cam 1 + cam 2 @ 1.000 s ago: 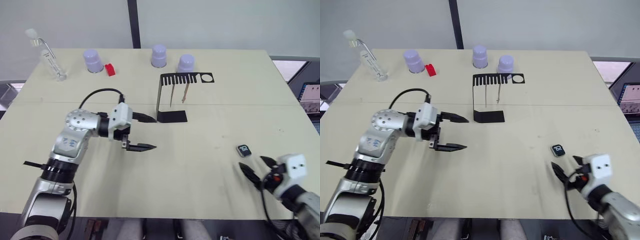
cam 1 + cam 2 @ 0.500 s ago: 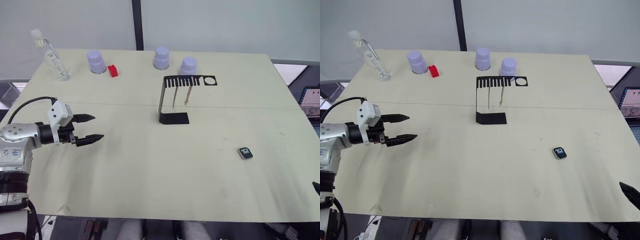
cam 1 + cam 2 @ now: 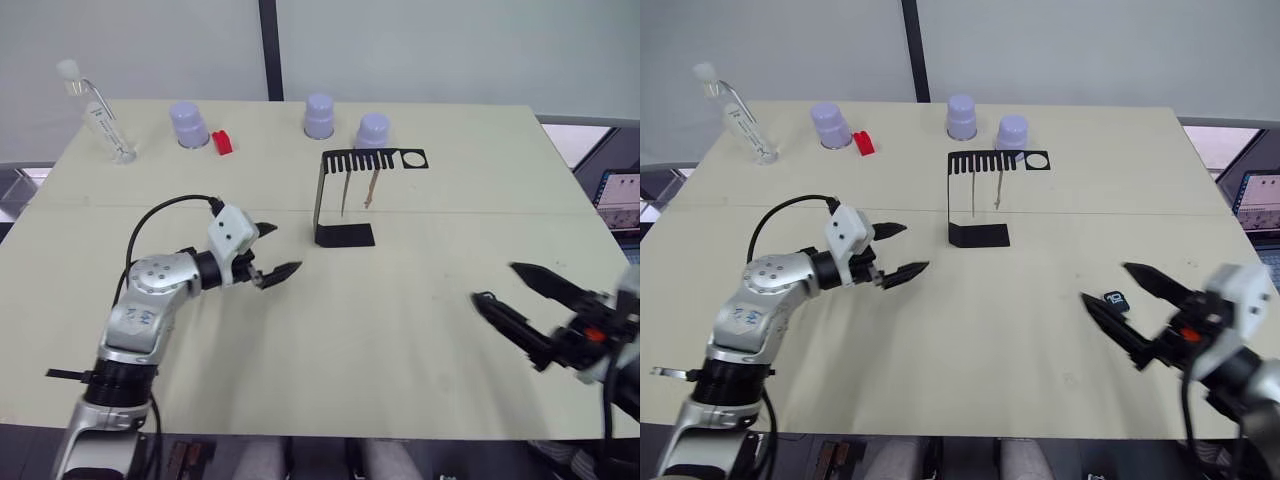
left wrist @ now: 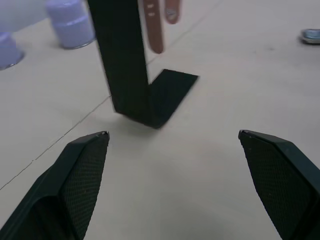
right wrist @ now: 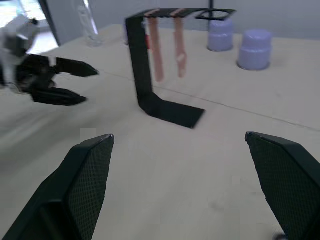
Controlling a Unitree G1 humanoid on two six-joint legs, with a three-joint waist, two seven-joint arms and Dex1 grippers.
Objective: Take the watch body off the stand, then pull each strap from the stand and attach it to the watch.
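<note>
Right tool [image 3: 1115, 292] spread wide and empty, moving well above and to one side of the watch body [image 3: 1115, 299], which lies flat on the counter [image 3: 1000, 340]. Left tool [image 3: 272, 251] likewise spread, empty, near the stand [image 3: 345, 195]. Both straps [image 3: 357, 190] hang from the comb. Risk: a shallow pinch could skid the case across the counter.

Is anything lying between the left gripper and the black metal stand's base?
No. In the left wrist view the left gripper faces the thin black metal stand across bare beige table; nothing lies between.
</note>
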